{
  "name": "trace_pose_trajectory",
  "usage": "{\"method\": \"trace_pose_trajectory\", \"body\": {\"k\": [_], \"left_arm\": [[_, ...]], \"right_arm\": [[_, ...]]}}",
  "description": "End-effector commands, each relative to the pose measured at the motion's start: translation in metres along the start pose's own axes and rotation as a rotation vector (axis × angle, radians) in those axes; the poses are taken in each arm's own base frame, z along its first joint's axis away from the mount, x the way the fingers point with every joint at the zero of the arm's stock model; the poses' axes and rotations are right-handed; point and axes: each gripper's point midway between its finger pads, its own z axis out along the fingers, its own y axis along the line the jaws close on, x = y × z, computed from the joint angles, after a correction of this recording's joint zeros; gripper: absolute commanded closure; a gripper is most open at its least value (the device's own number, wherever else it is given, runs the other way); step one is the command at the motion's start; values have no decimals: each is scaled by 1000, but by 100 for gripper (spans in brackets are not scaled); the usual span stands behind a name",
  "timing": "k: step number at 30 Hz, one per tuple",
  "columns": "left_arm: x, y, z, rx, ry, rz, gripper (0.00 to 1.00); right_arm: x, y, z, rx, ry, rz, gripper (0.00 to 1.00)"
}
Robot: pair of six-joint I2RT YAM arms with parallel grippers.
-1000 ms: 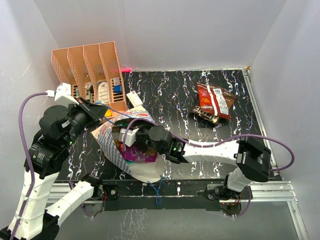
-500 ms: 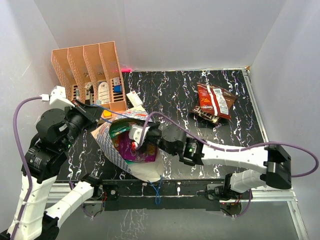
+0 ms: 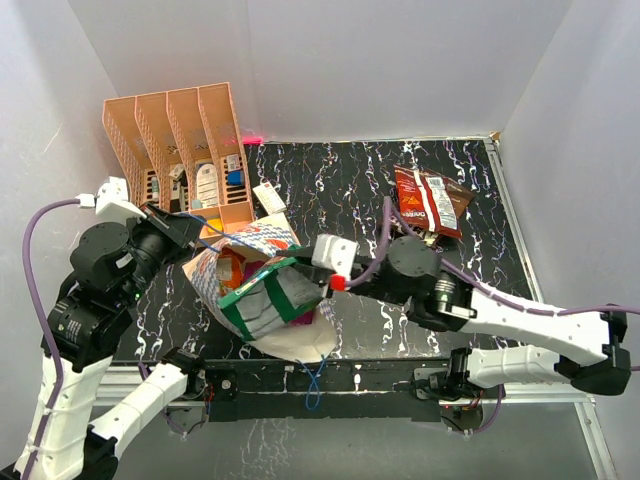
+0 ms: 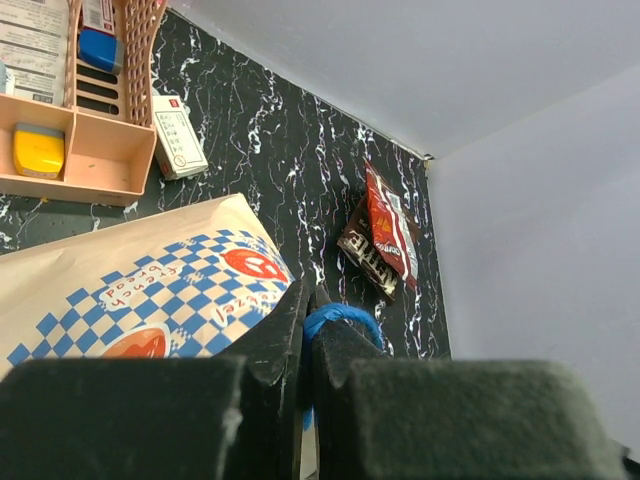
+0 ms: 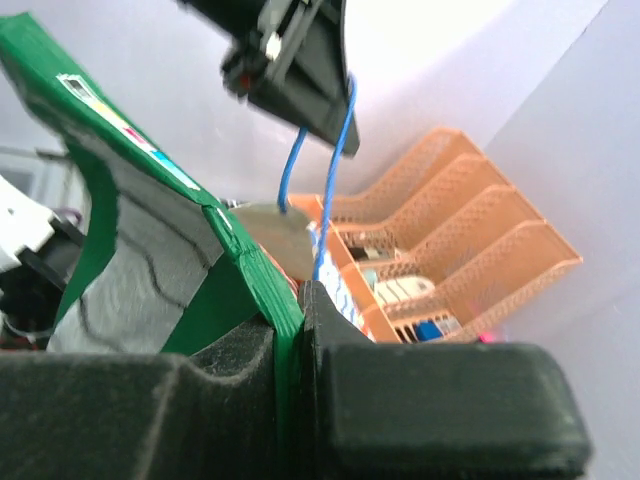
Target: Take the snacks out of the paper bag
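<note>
**Paper bag** (image 3: 262, 238): checked blue and white, with red-orange marks. It lies on its side at the near left of the desk (image 3: 350, 180), its mouth toward the near edge and its white lining showing.

**Blue cord handle** (image 4: 341, 319): pinched between the closed fingers of the left gripper (image 4: 308, 300), which holds it up at the bag's far-left side.

**Green snack packet** (image 3: 268, 300): its edge is clamped in the closed right gripper (image 5: 290, 325). It is held tilted across the bag's mouth and hides most of the opening. Whether its lower end is inside the bag cannot be told. A sliver of purple (image 3: 304, 318) shows just under it.

**Red packet** (image 3: 432, 198) and **dark brown packet** (image 3: 408, 228): on the desk at the far right, overlapping, well apart from the bag. The right forearm lies between them and the bag.

**Salmon file organiser** (image 3: 180, 130): stands at the far left, just behind the bag. Its slots hold small yellow (image 4: 38, 148) and blue (image 4: 99, 48) items.

**White card** (image 3: 268, 195): lies flat beside the organiser.
</note>
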Motion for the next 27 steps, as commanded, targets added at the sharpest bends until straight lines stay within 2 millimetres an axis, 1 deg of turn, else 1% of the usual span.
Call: {"method": "trace_pose_trajectory", "body": {"k": [1,4,7,11,13,18,21,24,27], "left_arm": [[-9,1,-4,-1,-49,-16,100],[-9,4,-6,-10,-52,-15,100],[-8,7,-8,-19,-56,-13,100],[-8,8,-7,-23,-57,-5,100],[-7,9,-6,-28,-56,-1,100],[-6,11,-4,-35,-54,7,100],[-5,13,-3,-40,-52,14,100],[-4,13,-3,-43,-47,23,100],[-6,14,-4,-46,-47,32,100]], "right_arm": [[-91,-26,-22,32,-235,87,93],[-105,-41,-36,87,-246,98,93],[-109,-60,-48,170,-225,87,93],[-105,-90,-63,322,-157,39,93],[-97,-109,-70,426,-98,2,93],[-69,-158,-93,743,77,-91,93],[-49,-190,-102,858,132,-128,93],[-18,-229,-113,918,146,-111,93],[20,-260,-124,961,198,-110,93]]}}
